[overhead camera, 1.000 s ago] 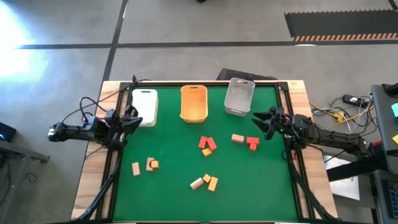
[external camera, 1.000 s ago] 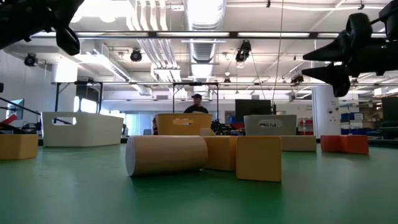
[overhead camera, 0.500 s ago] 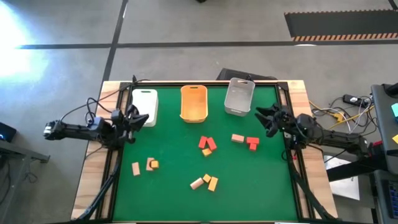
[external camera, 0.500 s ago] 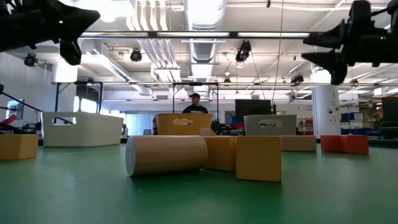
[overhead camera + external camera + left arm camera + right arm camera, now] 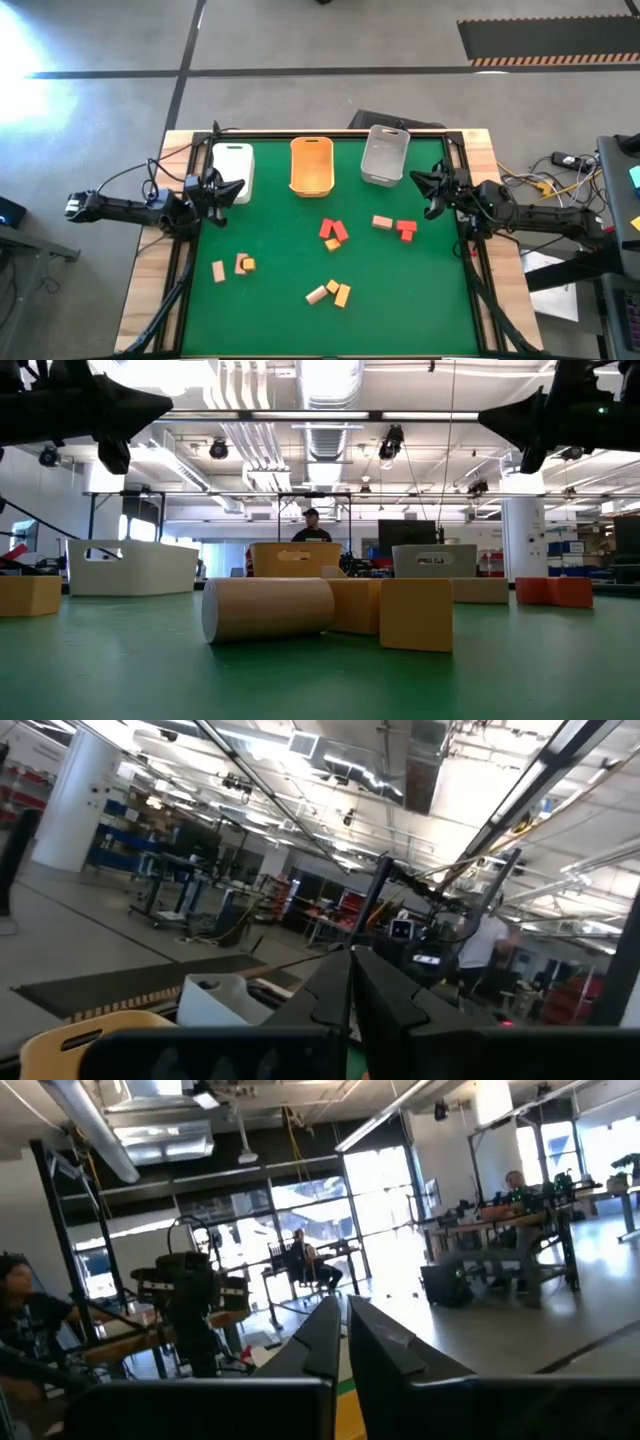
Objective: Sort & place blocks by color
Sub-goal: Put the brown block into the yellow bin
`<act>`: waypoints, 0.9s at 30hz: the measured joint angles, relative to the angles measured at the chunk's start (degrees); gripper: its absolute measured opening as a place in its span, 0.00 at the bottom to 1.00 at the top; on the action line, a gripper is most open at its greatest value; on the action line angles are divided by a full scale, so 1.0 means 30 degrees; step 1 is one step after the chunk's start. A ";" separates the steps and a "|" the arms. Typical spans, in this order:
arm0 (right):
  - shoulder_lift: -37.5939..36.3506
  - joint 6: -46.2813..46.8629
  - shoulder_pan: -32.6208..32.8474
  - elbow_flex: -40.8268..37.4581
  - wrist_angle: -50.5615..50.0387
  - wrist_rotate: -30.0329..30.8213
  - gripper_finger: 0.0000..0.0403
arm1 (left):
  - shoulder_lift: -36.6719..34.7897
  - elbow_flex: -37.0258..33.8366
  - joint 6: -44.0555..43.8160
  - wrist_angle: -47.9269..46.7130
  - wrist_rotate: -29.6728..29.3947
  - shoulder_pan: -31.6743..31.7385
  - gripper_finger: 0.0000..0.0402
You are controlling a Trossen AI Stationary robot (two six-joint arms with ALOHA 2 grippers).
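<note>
Small wooden blocks lie flat and scattered on the green table [image 5: 280, 300]. Red ones [image 5: 333, 232] sit mid-table and another red one [image 5: 405, 230] lies at the right beside a tan block [image 5: 381, 222]. Tan and yellow-orange blocks lie at the near left [image 5: 245, 264] and the near middle [image 5: 340, 293]. The low view shows a tan cylinder [image 5: 268, 608] and a yellow-orange cube [image 5: 415, 614] up close. My left gripper [image 5: 225, 188] hovers shut by the white bin, above the table. My right gripper [image 5: 425, 190] hovers shut at the right side, near the grey bin. Both hold nothing.
Three bins stand in a row along the far edge: white [image 5: 232, 170], orange [image 5: 311, 165] and grey [image 5: 385, 153]. A black frame runs along the table's sides. Cables lie beyond the right edge. People show in the room behind the table.
My right gripper has shut on nothing, risen and tipped up to about level. My left gripper has sunk a little and levelled out beside the white bin. No block has moved.
</note>
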 joint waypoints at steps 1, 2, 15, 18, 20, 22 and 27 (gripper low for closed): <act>0.0360 -0.0141 0.0000 0.0281 0.0017 -0.0073 0.03 | 0.0035 0.0000 0.0271 0.0000 -0.0243 0.0000 0.00; 0.0742 -0.0353 0.0000 0.0597 -0.0011 -0.0236 0.03 | 0.0042 0.0000 0.0517 0.0007 -0.0481 0.0000 0.00; 0.5137 -0.1711 0.0088 0.5591 -0.5197 -0.1173 0.03 | -0.0256 0.0000 0.0919 0.0081 -0.1240 0.0000 0.00; 0.6181 -0.1645 0.0556 0.7029 -0.8146 -0.1164 0.03 | -0.0256 0.0000 0.0919 0.0066 -0.1240 0.0000 0.00; 0.6949 -0.1537 0.0935 0.7969 -1.0258 -0.1160 0.03 | -0.0256 0.0000 0.0919 0.0080 -0.1236 0.0000 0.00; 0.7632 -0.1310 0.1276 0.8929 -1.2348 -0.1076 0.03 | -0.0256 0.0000 0.0917 0.0086 -0.1233 0.0000 0.00; 0.9367 -0.0955 0.1869 1.1076 -1.7075 -0.1011 0.03 | -0.0230 0.0000 0.0911 0.0120 -0.1233 0.0000 0.00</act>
